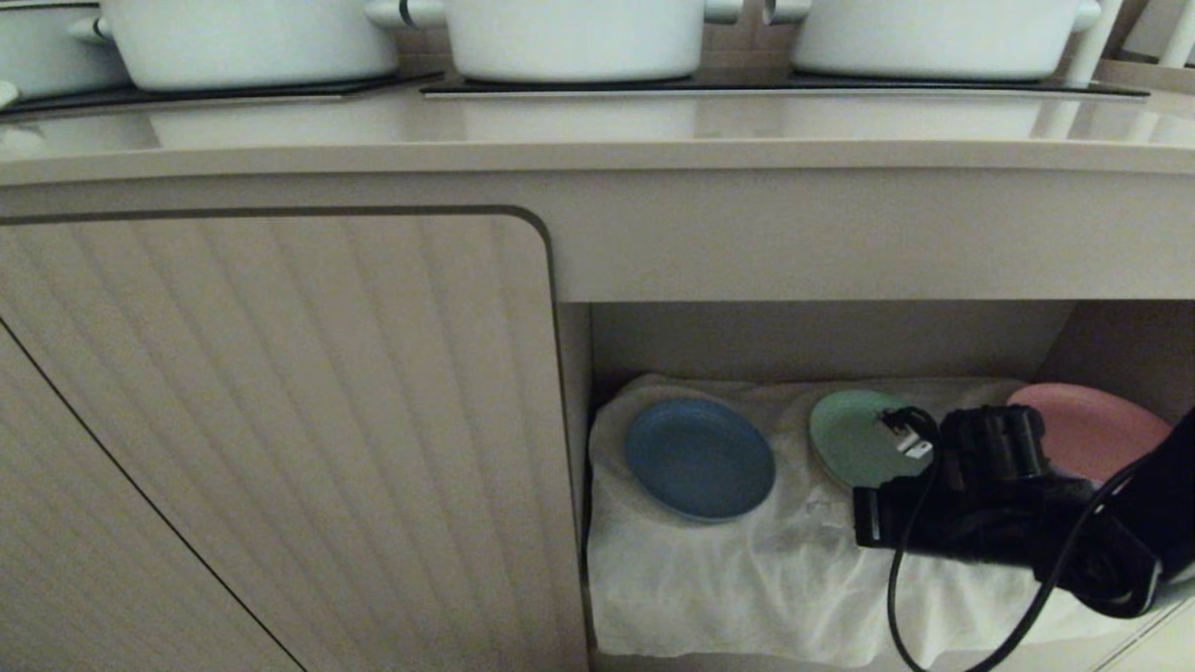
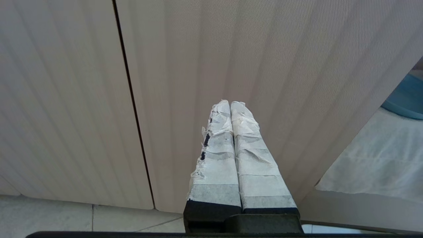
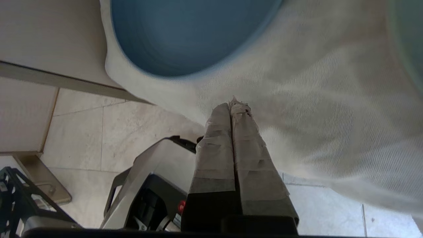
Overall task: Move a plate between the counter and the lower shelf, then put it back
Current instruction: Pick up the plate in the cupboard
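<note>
The right gripper (image 3: 233, 104) has its two tape-wrapped fingers (image 3: 218, 148) pressed flat together with nothing between them, the tips hanging over the front part of the white cloth (image 3: 314, 109), near the plate (image 3: 185, 36) but not touching it. In the head view the arm's black wrist body (image 1: 990, 495) shows in front of the opening, low on the right, with a black cable (image 1: 901, 579) looping down below it. The plate lies flat on the cloth at the left end of the lower shelf (image 1: 822, 341), close to the side wall. Next along the shelf, toward the right, lies a green plate (image 1: 854, 439), partly covered by the wrist, and then a pink plate (image 1: 1092, 429) at the far right. Above, the counter (image 1: 597, 140) carries white pots (image 1: 569, 37) on its black cooktop panels (image 1: 775, 87). The left gripper (image 2: 230, 105) is likewise clenched and empty, its taped fingers (image 2: 216, 165) together, parked in front of the ribbed cabinet door (image 2: 66, 99) to the left of the shelf opening; a sliver of the plate and cloth shows at the edge of its wrist view.
</note>
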Available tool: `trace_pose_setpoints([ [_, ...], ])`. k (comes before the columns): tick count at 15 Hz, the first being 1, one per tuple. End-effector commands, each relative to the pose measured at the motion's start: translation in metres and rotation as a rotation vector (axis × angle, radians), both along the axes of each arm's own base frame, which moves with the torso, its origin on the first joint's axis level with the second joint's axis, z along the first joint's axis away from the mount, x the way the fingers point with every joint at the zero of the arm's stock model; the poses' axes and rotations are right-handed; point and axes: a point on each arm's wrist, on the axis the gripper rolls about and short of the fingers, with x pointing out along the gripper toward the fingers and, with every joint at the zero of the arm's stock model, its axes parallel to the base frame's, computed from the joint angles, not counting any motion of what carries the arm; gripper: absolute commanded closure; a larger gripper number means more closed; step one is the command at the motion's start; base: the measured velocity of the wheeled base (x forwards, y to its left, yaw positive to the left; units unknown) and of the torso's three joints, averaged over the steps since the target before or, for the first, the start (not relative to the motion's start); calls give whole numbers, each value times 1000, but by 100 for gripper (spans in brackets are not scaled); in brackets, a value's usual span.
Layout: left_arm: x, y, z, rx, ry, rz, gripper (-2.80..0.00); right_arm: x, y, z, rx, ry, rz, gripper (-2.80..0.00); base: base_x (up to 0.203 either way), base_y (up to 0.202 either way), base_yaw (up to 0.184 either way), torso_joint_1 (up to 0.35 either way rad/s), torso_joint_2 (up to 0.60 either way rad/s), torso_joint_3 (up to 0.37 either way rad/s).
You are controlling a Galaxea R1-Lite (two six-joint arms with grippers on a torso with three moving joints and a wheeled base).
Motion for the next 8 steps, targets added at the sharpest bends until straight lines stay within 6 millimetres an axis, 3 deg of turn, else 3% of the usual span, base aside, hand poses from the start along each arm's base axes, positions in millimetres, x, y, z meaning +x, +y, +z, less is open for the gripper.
trace_pose_setpoints([
  [1, 0, 0, 0, -1, -1, 1, 0, 4, 1, 1, 3, -15, 0, 0, 0, 0, 0, 0, 0, 0],
  [8, 0, 0, 0, -1, -2, 1, 0, 8, 2, 3, -27, -39, -35, 0, 0, 0, 0, 0, 0, 0],
])
